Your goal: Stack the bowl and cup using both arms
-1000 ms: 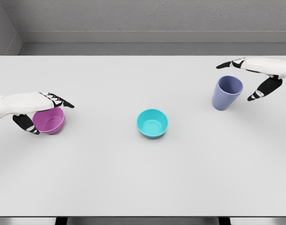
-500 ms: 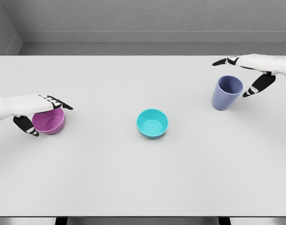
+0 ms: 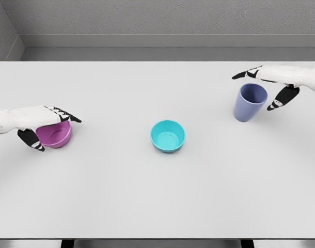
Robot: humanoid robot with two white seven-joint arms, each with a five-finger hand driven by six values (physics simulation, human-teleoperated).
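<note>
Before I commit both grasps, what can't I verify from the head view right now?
- Left hand covers the far rim of the purple bowl; contact unclear.
- Right hand around the blue cup: touching or apart, can't tell.
- Both forearms cut off by picture edges.

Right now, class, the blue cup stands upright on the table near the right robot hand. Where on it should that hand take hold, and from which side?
Grip the blue cup around its side wall, just below the open rim, coming in from the right. It stands upright and tapers downward, so the upper wall is widest. The right robot hand is open beside it, fingers behind the rim, thumb at its right.
</note>
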